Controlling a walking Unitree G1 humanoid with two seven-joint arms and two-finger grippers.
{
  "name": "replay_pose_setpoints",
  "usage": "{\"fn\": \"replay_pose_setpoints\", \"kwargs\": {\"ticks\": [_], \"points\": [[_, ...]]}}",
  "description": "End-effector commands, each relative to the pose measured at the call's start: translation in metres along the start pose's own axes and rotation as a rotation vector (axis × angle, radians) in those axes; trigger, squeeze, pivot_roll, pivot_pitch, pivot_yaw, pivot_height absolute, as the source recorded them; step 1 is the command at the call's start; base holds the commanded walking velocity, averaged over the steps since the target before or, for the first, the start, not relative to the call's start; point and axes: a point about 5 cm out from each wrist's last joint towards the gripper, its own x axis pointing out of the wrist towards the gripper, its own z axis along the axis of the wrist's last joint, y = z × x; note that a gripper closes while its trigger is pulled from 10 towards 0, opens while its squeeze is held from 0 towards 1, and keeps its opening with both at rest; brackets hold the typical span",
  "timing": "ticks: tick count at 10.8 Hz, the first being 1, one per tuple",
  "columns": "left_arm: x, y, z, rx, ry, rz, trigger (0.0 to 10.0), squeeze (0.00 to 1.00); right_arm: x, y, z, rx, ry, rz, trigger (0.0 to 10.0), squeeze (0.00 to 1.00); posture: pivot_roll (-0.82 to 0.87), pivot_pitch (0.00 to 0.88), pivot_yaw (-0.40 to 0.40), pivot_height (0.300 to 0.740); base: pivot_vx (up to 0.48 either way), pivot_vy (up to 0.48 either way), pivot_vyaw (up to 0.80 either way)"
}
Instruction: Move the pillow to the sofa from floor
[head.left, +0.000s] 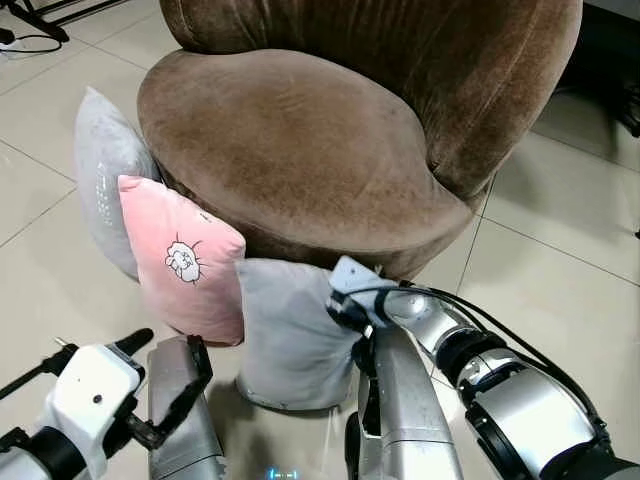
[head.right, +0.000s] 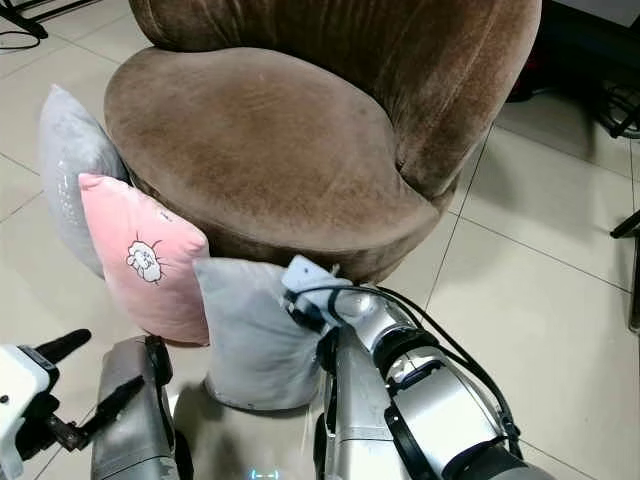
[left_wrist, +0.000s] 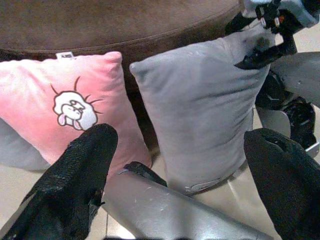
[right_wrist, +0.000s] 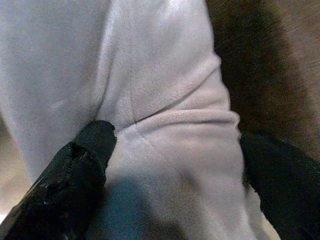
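Through the left eye you see a brown sofa (head.left: 300, 150) on a pale tiled floor (head.left: 560, 270). 3 pillows stand on the floor, leaning against its front: a grey pillow (head.left: 292, 335) nearest you, a pink pillow with a cartoon print (head.left: 183, 258) just beside it on your left, and a pale grey pillow (head.left: 103, 170) behind the pink one. Your right hand (head.left: 352, 318) is at the grey pillow's upper right corner, where the pillow meets the sofa's base. Your left hand (head.left: 160, 385) hangs low on the left, apart from the pillows, its 2 black fingers spread.

The right eye gives you the same layout: the grey pillow upright on the floor, your right arm reaching to its top corner.

In your left wrist view the fingers (left_wrist: 75, 185) stand wide apart with nothing between them. Beyond them the pink and grey pillows sit side by side under the sofa's edge, and your right hand is open around the grey pillow's corner.

In your right wrist view the 2 fingers (right_wrist: 75, 175) sit on either side of a bunched fold of grey fabric, still open around the pillow, with brown sofa plush just beside it.
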Motion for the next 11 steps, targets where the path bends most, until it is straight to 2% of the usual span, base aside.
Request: {"fn": "replay_pose_setpoints", "kwargs": {"ticks": [1,4,5,6,7,9,11], "points": [[0.0,-0.005,0.001,0.003,0.005,-0.031,10.0,0.0,0.0,0.014,-0.024,0.001,0.099,0.074,10.0,0.0,0.05,0.197,-0.118,0.47,0.0,0.0,0.0],[0.0,-0.01,-0.003,-0.003,0.03,-0.093,10.0,0.0,0.0,0.037,-0.044,-0.109,0.209,0.201,10.0,0.0,0.06,0.181,-0.12,0.47,0.0,0.0,0.0],[-0.001,-0.012,-0.004,-0.005,0.037,-0.103,10.0,0.0,0.0,0.042,-0.046,-0.149,0.223,0.227,9.4,0.0,0.06,0.18,-0.121,0.47,0.0,0.0,0.0],[-0.001,-0.012,-0.006,-0.003,0.045,-0.113,10.0,0.0,0.001,0.046,-0.048,-0.191,0.232,0.245,0.5,0.0,0.06,0.177,-0.122,0.47,0.0,0.0,0.0],[-0.001,-0.013,-0.007,-0.002,0.046,-0.117,10.0,0.0,0.002,0.048,-0.047,-0.209,0.228,0.254,0.0,0.0,0.06,0.175,-0.121,0.47,0.0,0.0,0.0],[0.001,-0.013,-0.007,0.001,0.043,-0.121,10.0,0.0,0.003,0.053,-0.045,-0.254,0.219,0.262,0.0,0.0,0.06,0.167,-0.122,0.47,0.0,0.0,0.0],[0.002,-0.013,-0.007,0.003,0.039,-0.12,10.0,0.0,0.004,0.053,-0.044,-0.244,0.209,0.252,0.0,0.0,0.06,0.164,-0.121,0.47,0.0,0.0,0.0]]}}
